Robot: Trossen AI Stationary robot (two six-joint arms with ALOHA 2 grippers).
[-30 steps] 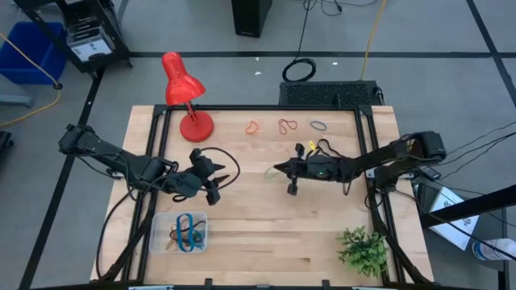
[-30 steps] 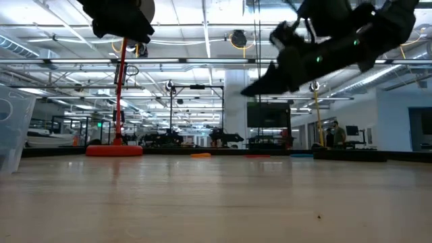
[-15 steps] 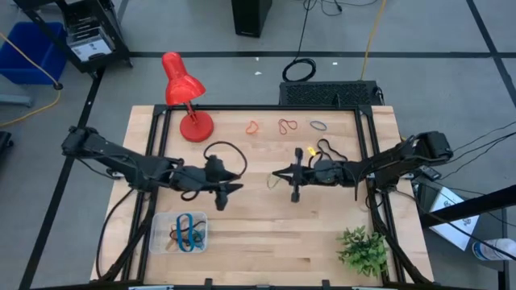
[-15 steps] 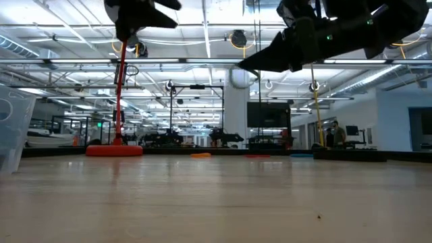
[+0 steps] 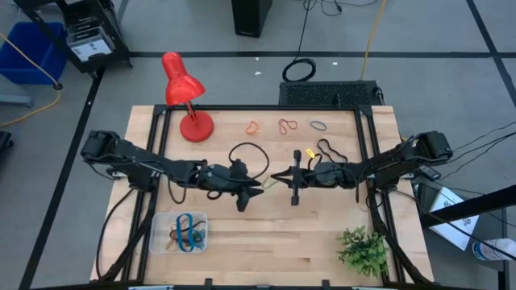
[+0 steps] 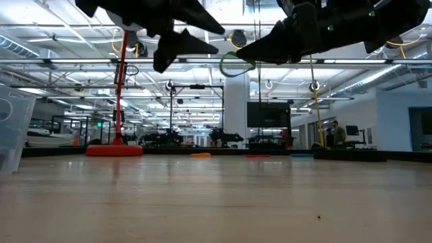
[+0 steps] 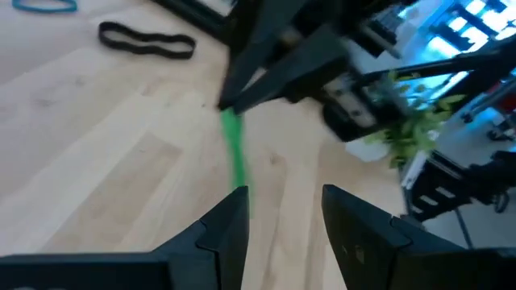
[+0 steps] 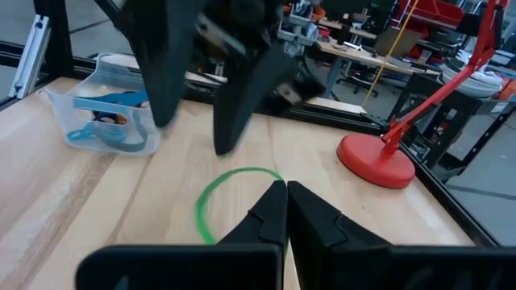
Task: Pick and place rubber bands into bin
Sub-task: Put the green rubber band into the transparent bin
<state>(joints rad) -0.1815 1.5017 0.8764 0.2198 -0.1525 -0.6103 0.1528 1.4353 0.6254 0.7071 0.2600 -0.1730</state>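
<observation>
My right gripper (image 5: pixel 275 177) is shut on a green rubber band (image 8: pixel 234 201) above the table's middle. The band also shows in the low view (image 6: pixel 236 65), well above the wood. My left gripper (image 5: pixel 256 188) is open and faces the right one, its fingertips (image 7: pixel 238 197) just short of the band (image 7: pixel 233 153). The clear bin (image 5: pixel 179 232) stands at the near left on its flat bottom, with blue and dark bands in it. Orange (image 5: pixel 252 127), red (image 5: pixel 288 126), blue (image 5: pixel 320 126) and black (image 7: pixel 147 40) bands lie flat on the far part of the table. My right gripper pinches the green band at one point of its loop (image 8: pixel 274 179) between its two fingertips, coming level from the table's right side. The loop hangs slack from the fingertips (image 6: pixel 237 57), lifted clear of the table.
A red desk lamp (image 5: pixel 184 89) stands at the far left. A small green plant (image 5: pixel 363 250) stands at the near right corner. Black cables (image 5: pixel 246 153) loop off both arms. Bare wood lies in the near middle.
My left gripper has gone toward the table's right edge, from above the bin's far side to just beside my right gripper's tip. My right gripper has lifted the green band higher and moved it a little sideways.
</observation>
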